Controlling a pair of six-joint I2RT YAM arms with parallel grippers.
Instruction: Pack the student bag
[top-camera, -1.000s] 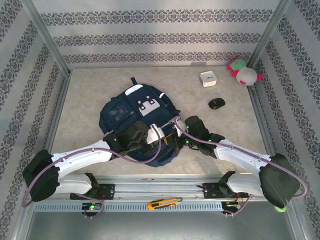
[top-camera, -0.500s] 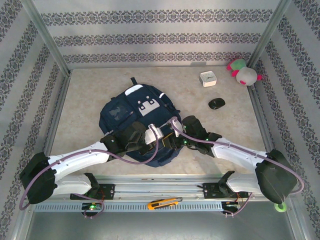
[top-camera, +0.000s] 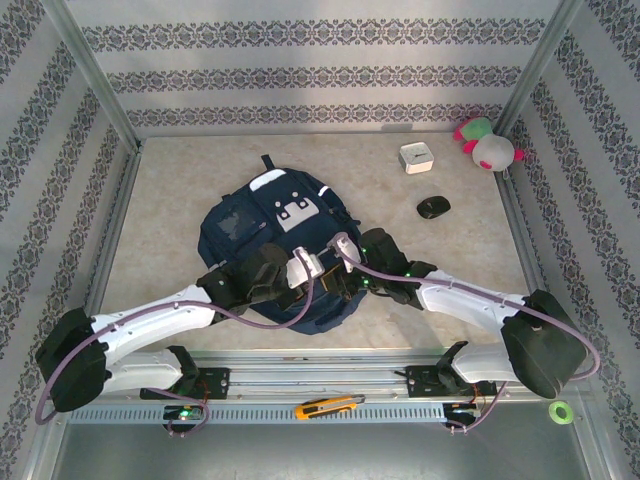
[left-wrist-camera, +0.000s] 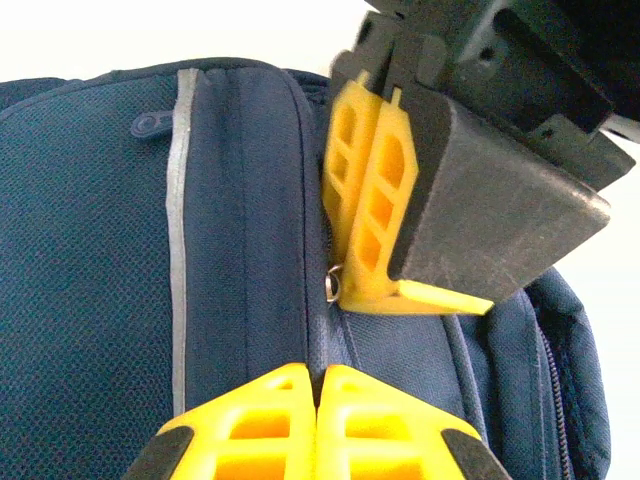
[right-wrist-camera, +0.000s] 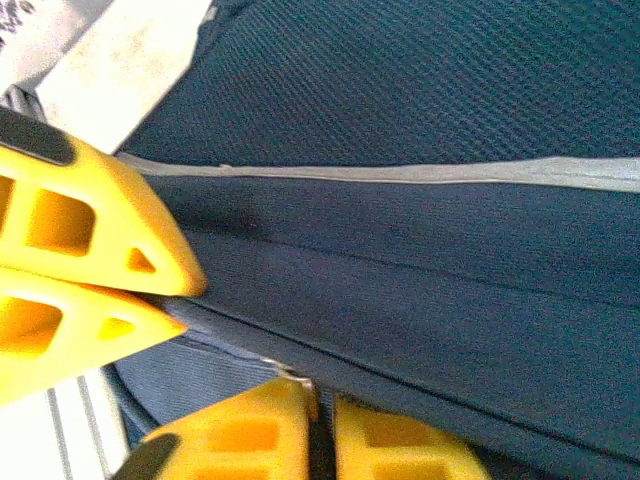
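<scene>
Top external view: the student bag (top-camera: 262, 222) lies flat near the middle of the tabletop (top-camera: 165, 215), its white patches toward the far wall. Both arms reach in over its near end. A dark mouse (top-camera: 433, 207), a white box (top-camera: 416, 158) and a plush toy (top-camera: 488, 145) sit well apart at the far right.

Left wrist view: the left pincer (left-wrist-camera: 317, 420) is clenched, its yellow fingers pressed together right on the bag's zipper seam; whether fabric is caught between them cannot be told. Just beyond it, the right pincer (left-wrist-camera: 372, 280) is slightly open and closing, its tips touching the small metal zipper ring (left-wrist-camera: 331, 283). A grey reflective stripe (left-wrist-camera: 180, 250) runs beside the seam.
</scene>
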